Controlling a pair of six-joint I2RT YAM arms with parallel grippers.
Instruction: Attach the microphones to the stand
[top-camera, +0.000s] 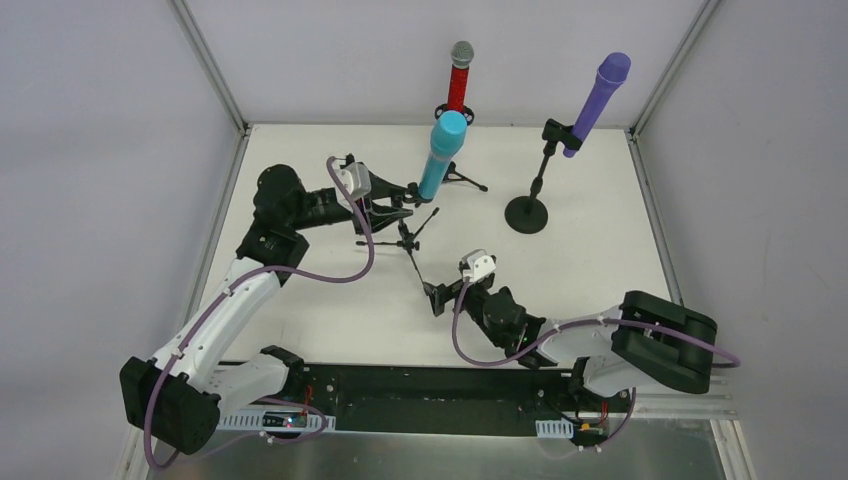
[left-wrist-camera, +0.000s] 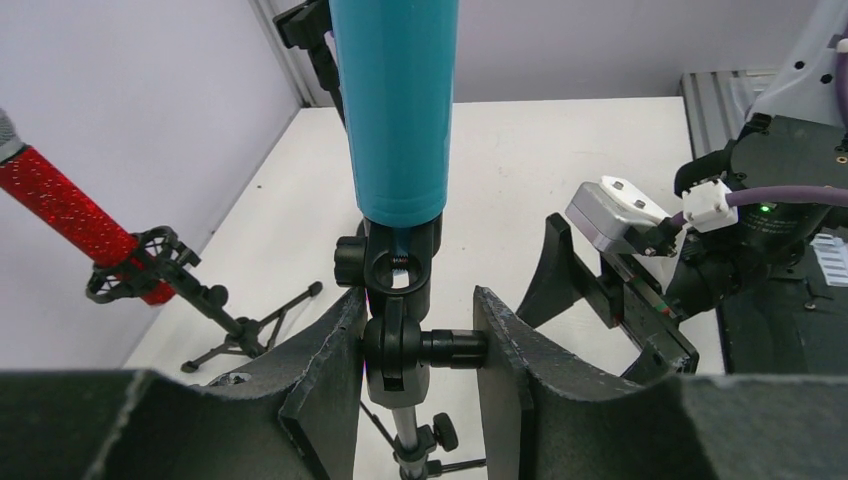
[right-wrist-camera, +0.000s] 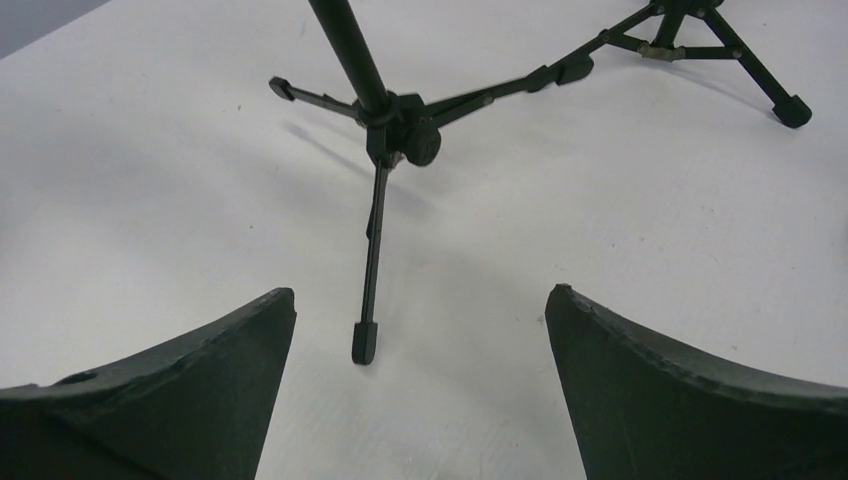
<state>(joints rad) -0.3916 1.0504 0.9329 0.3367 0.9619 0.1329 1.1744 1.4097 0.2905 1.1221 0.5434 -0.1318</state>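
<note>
Jaws of the right gripper (right-wrist-camera: 420, 295) stand wide apart with nothing between them. We find this gripper low over the table (right-wrist-camera: 150, 200), its fingers (right-wrist-camera: 230, 380) pointing at the tripod stand (right-wrist-camera: 375, 110). One leg of that stand runs back toward the gripper. Its foot lies just ahead of the gap between the fingertips, nearer the one on the left of the wrist view, and touches neither.

Ahead of the right gripper, we see the left gripper (left-wrist-camera: 415, 345) closed on the same tripod stand. Its fingers (left-wrist-camera: 325, 360) clamp the swivel joint at the top of the pole. One pad bears on the joint body, the other on the end of the side knob. The cyan microphone (left-wrist-camera: 395, 110) rises directly above the left gripper, with its lower end seated in the holder on that joint.

Off the left side of the left gripper, we note the red microphone (left-wrist-camera: 70, 215). It leans in the ring clip of a second tripod stand (left-wrist-camera: 225, 335), which stands apart from the clamped one.

Farther out, well to the right of both grippers, the purple microphone (top-camera: 597, 103) sits at a slant in the clip of the round-base stand (top-camera: 527, 213). In the overhead view, that stand is clear of both tripods.
</note>
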